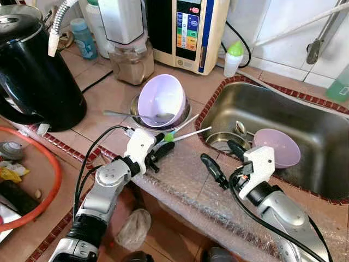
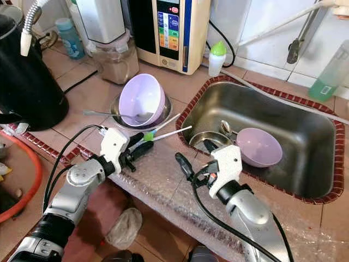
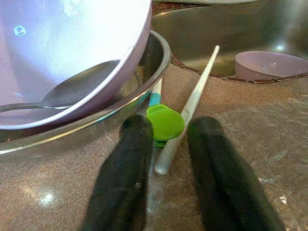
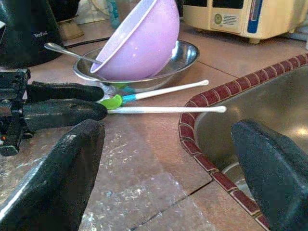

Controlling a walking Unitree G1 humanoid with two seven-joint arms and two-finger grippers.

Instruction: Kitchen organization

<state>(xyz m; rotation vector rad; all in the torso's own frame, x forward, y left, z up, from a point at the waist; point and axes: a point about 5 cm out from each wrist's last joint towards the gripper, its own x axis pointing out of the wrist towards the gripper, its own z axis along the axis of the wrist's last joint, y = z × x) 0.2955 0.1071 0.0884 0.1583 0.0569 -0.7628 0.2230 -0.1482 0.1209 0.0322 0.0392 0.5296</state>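
Note:
A lilac bowl [image 1: 161,98] leans tilted inside a steel bowl [image 1: 136,117] on the tiled counter, and a metal spoon [image 1: 131,115] rests in it. In front of them lie a green-tipped utensil [image 3: 165,121] and a white stick [image 1: 193,132]. My left gripper [image 1: 162,146] is open on the counter, its fingers [image 3: 134,144] either side of the green tip and the stick's end. My right gripper [image 1: 224,159] is open wide above the counter's edge beside the sink [image 1: 305,117]. A second lilac bowl [image 1: 278,146] lies in the sink next to a steel dish [image 1: 221,141].
A black kettle [image 1: 32,71] stands at the left, with a jar appliance [image 1: 128,49], a microwave oven [image 1: 188,33] and a green-capped bottle [image 1: 233,57] along the back. An orange-rimmed basin [image 1: 46,191] sits lower left. Plastic film covers the counter's front edge [image 1: 185,191].

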